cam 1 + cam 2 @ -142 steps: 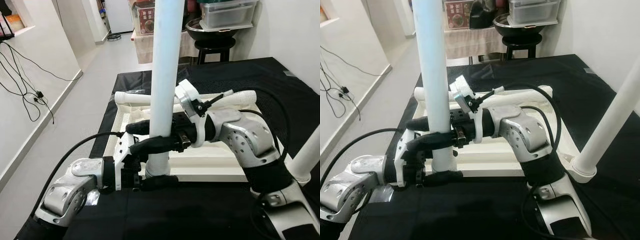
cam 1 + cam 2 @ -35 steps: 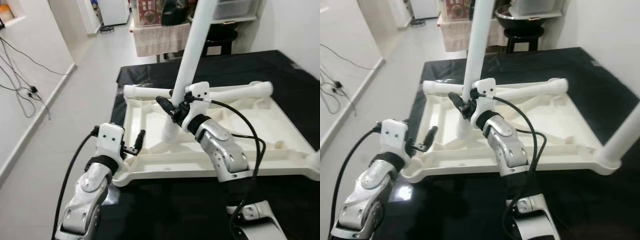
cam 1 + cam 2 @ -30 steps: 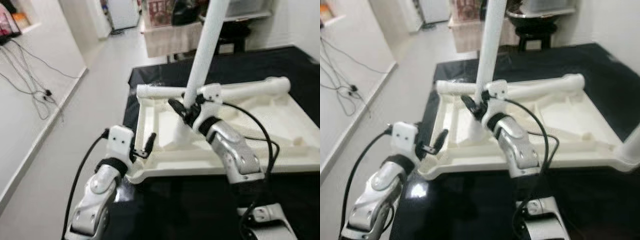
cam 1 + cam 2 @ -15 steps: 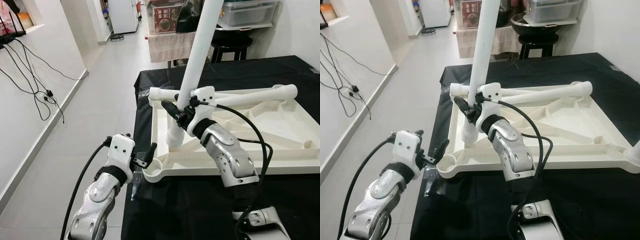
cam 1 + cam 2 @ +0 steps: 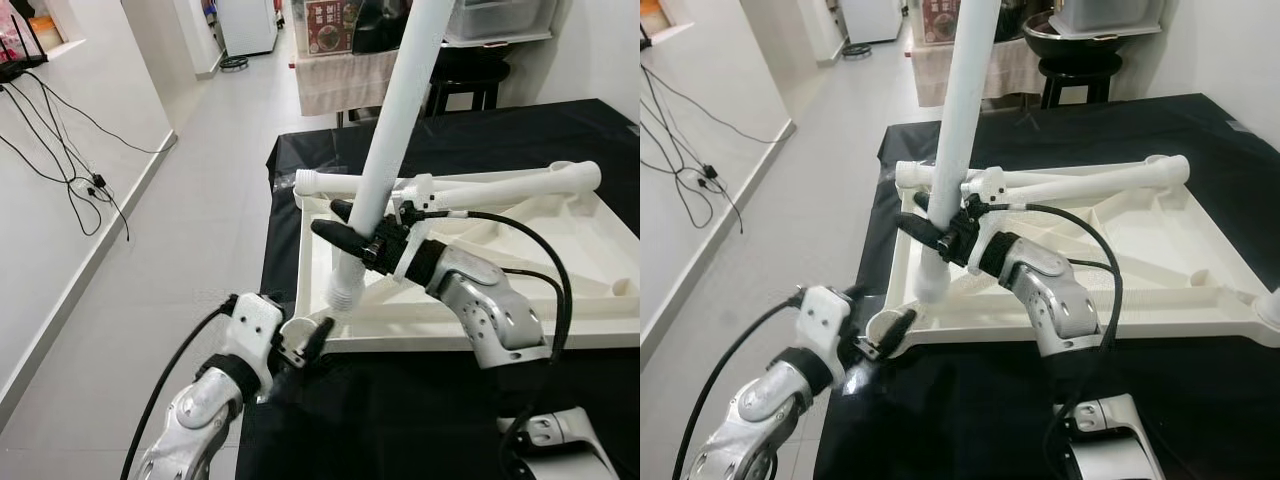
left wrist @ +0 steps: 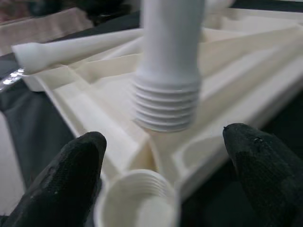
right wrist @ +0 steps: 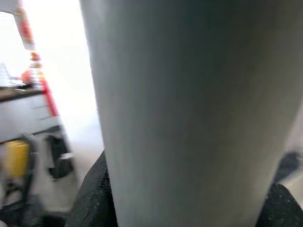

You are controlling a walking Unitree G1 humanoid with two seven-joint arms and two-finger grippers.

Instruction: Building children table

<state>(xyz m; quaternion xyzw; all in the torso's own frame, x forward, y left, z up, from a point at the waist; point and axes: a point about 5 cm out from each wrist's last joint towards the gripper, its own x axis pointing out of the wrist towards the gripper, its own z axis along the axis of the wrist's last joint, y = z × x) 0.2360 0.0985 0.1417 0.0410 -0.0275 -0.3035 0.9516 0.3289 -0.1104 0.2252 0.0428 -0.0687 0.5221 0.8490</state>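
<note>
The white children's table top point(image 5: 560, 300) lies upside down on a black cloth. My right gripper point(image 5: 335, 220) is shut on a long white leg point(image 5: 400, 110), holding it tilted with its threaded end point(image 5: 343, 292) hanging just above the tray, a little short of the near-left corner socket point(image 5: 296, 331). In the right wrist view the leg point(image 7: 189, 109) stands between both fingers point(image 7: 94, 198). My left gripper point(image 5: 305, 345) is open at that corner. In its wrist view the fingers point(image 6: 71, 175) flank the socket point(image 6: 135, 198), with the threaded end point(image 6: 165, 104) beyond.
Another white leg point(image 5: 480, 185) lies across the top's far edge, and one stands fixed at the near-right corner point(image 5: 1270, 305). The black cloth point(image 5: 420, 420) ends at the left over grey floor point(image 5: 190, 220). Cables point(image 5: 60, 150) trail by the wall. A stool and a covered table stand behind.
My left gripper has moved in and now straddles the corner socket. My right gripper has swung the leg's threaded end lower and closer to that corner. The camera has shifted slightly.
</note>
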